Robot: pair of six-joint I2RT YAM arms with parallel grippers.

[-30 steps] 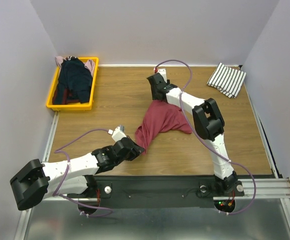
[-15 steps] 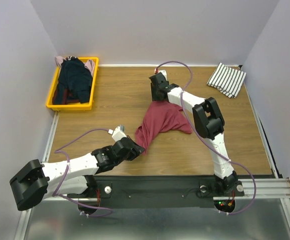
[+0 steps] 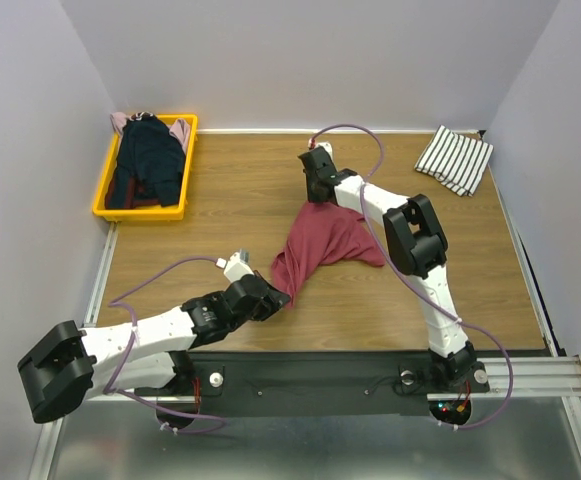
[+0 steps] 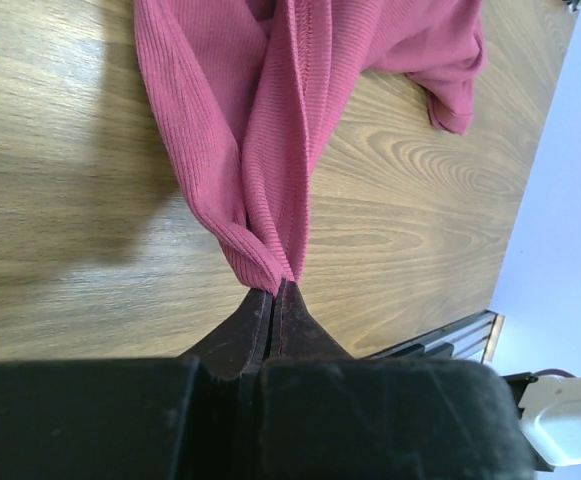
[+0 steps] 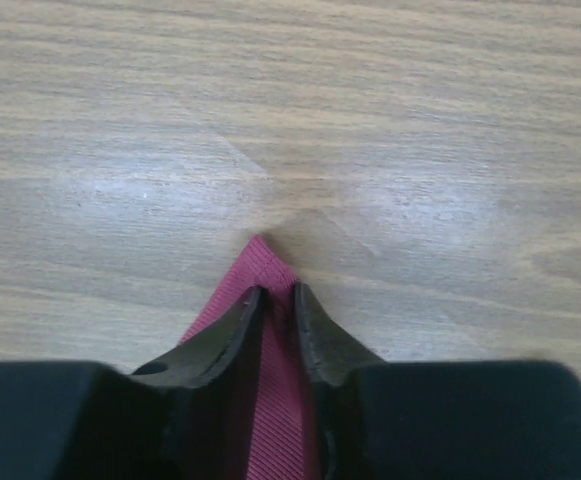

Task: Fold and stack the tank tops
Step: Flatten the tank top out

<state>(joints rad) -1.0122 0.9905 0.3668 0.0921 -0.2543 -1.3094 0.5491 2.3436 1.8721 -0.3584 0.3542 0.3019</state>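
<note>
Left gripper [image 4: 275, 290] pinches red tank top [image 4: 270, 120] — right gripper [image 5: 275, 296] has corner between jaws, grip unclear — I close it, low.

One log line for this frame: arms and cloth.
red tank top: bunched, unfolded | left gripper: shut on its near end | right gripper: closing on its far tip | striped tank top: folded, far-right corner

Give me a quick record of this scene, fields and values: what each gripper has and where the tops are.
left gripper: shut on near end of the ribbed dark red tank top
right gripper: closing on its far corner
white black-striped tank top: folded, far right corner of wooden table
yellow plastic bin: far left, holds dark navy garments
</note>
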